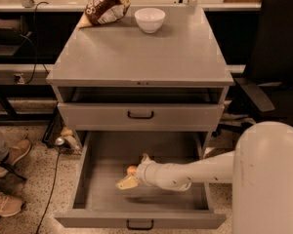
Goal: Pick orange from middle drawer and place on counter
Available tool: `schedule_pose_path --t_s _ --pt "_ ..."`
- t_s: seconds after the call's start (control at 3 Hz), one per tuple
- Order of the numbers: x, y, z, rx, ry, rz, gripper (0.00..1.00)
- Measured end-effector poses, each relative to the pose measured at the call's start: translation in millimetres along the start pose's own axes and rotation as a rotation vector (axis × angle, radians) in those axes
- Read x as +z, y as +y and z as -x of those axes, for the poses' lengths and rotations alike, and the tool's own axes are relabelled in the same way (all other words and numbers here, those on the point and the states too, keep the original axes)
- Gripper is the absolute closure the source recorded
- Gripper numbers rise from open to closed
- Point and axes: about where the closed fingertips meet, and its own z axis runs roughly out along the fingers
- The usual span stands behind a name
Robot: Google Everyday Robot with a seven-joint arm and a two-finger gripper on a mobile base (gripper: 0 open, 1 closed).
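Gripper (135, 171) is down inside the middle drawer (107, 152), its 2 fingers spread apart with the orange (131, 169) sitting right between them. Looks lined up for the grab, not clamped yet. The counter (136, 55) is well above it.

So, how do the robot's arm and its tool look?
The arm is a smooth, rounded tube, white to cream, with a few small dark dots along its side and no loose cables visible. It comes from a big white rounded body. The tool, inside the open drawer beside the orange, is cream with a pale yellow end.
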Motion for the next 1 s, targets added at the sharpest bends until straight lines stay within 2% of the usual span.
schedule_pose_path --t_s 0.33,0.67,1.0 --pt "15 6 4 -0.009 0.005 0.021 0.0" --pt "25 9 3 -0.002 0.0 0.042 0.16" --pt "25 9 -14 0.017 0.029 0.044 0.47"
